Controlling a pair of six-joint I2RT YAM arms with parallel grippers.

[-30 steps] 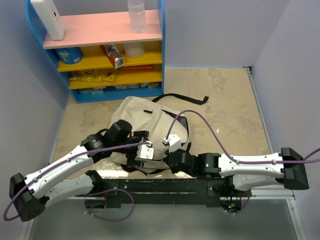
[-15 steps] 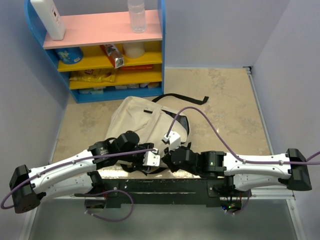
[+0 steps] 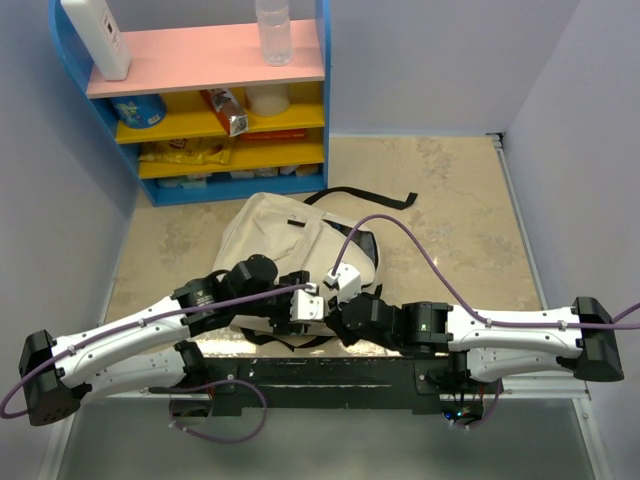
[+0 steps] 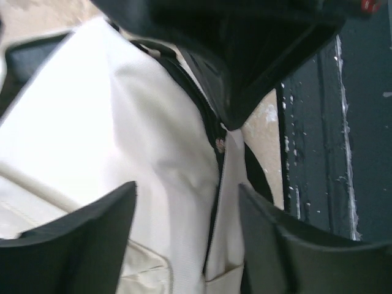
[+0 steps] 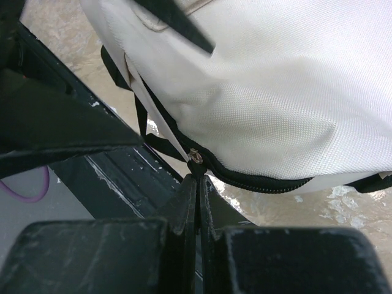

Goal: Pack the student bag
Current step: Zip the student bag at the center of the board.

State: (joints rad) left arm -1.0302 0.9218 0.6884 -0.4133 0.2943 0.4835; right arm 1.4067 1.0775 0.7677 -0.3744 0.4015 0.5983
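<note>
Gripping the zipper pull (image 5: 195, 157) of the student bag (image 3: 285, 235) at the near edge of the table (image 3: 450, 210).

Student bag: cream canvas, lay flat at mid-table in front of both arms, its near end next to the black base rail (image 3: 330, 368), one black strap (image 3: 365, 195) trailing off its far side to the right, away from the blue shelf unit (image 3: 322, 60). Right gripper (image 5: 197, 179): fingers pressed together, pinching the small metal pull at the end of the black zipper (image 5: 263, 182) along the bag's near edge. Left gripper (image 4: 187, 187): fingers spread apart, holding nothing, poised over the canvas just beside that same zipper, close to the right gripper's tips.
</note>
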